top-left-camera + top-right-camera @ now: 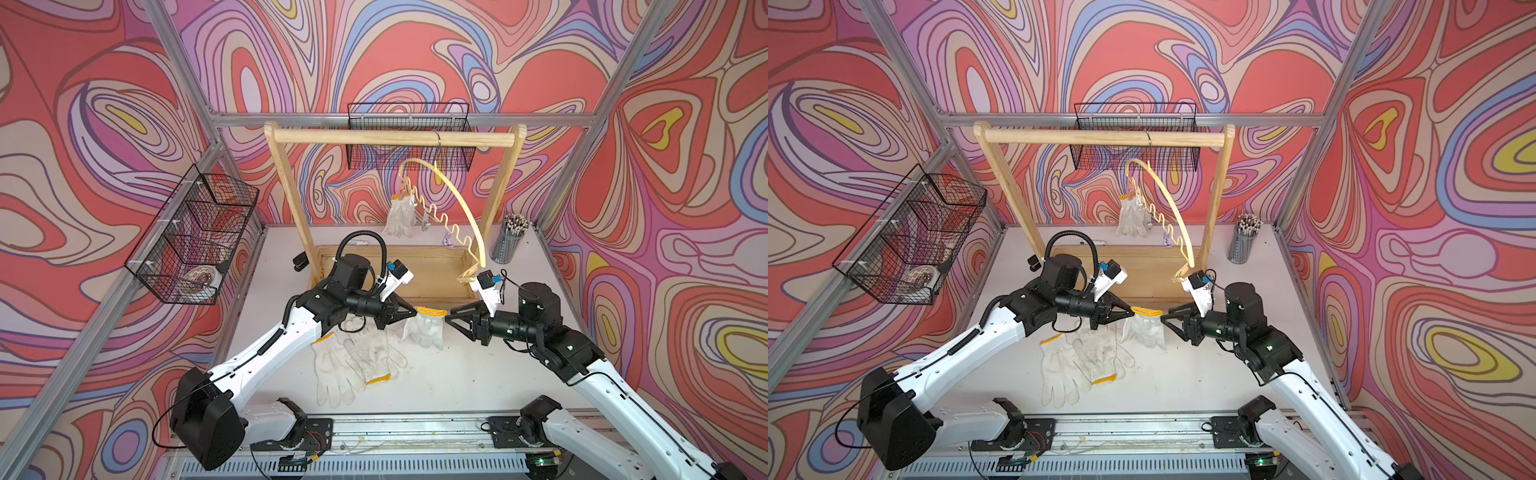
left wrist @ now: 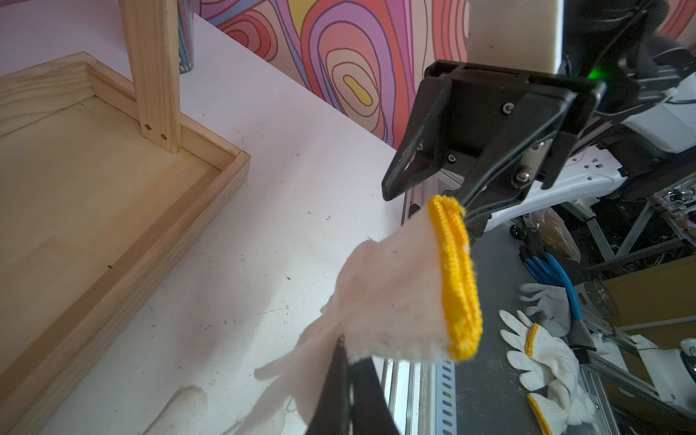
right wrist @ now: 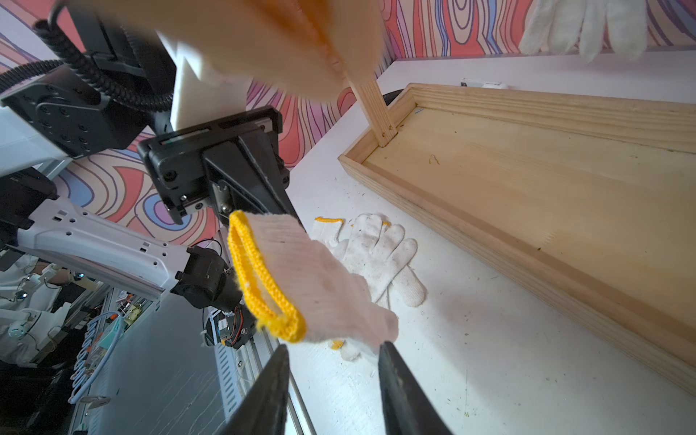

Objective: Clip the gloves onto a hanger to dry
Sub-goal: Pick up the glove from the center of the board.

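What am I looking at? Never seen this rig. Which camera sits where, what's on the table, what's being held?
Two white-and-black robot arms work at a white table, each ending in a black two-fingered gripper. The two wide pictures come from one overhead stereo camera and show nearly the same scene; the two close-ups come from cameras on the arms' wrists. The left gripper is shut on the yellow-edged cuff of a white knitted glove, holding it up. The right gripper faces it with jaws open near the cuff's other end, gripping nothing. Three more soiled white gloves lie overlapping on the table. Behind stands a wooden rail frame; a pale yellow arched hanger hangs from it, tilted, carrying at least one clipped white glove.
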Tool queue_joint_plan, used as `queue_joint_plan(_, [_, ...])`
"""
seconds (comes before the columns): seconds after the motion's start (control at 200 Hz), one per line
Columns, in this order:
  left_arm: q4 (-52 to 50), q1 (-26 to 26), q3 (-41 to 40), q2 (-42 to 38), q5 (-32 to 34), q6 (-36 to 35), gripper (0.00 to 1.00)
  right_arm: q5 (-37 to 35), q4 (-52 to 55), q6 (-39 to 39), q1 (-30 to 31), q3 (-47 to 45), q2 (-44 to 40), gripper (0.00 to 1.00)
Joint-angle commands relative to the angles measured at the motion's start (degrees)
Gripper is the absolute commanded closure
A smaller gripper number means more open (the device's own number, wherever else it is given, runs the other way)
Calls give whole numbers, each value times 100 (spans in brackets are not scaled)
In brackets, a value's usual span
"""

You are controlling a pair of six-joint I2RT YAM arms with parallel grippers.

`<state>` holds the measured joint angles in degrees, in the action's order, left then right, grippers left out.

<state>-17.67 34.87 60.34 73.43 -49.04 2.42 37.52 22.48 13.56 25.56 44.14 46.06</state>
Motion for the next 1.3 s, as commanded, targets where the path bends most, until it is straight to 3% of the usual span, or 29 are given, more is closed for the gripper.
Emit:
queue_joint_plan(0.0, [98, -18, 230, 87, -245, 40, 100, 208, -131, -134, -15, 136, 124, 59])
queue_joint_plan(0.521, [211, -17, 260, 453, -430, 226, 100, 348, -323, -179, -11, 216, 186, 64])
queue_joint_plan(0.931, [871, -15, 277, 669, -766, 618, 100, 346, -413, -189, -15, 152, 167, 66])
queue_joint_plan(1.292, [979, -16, 241, 629, -985, 777, 100, 135, -410, -213, -15, 140, 114, 75])
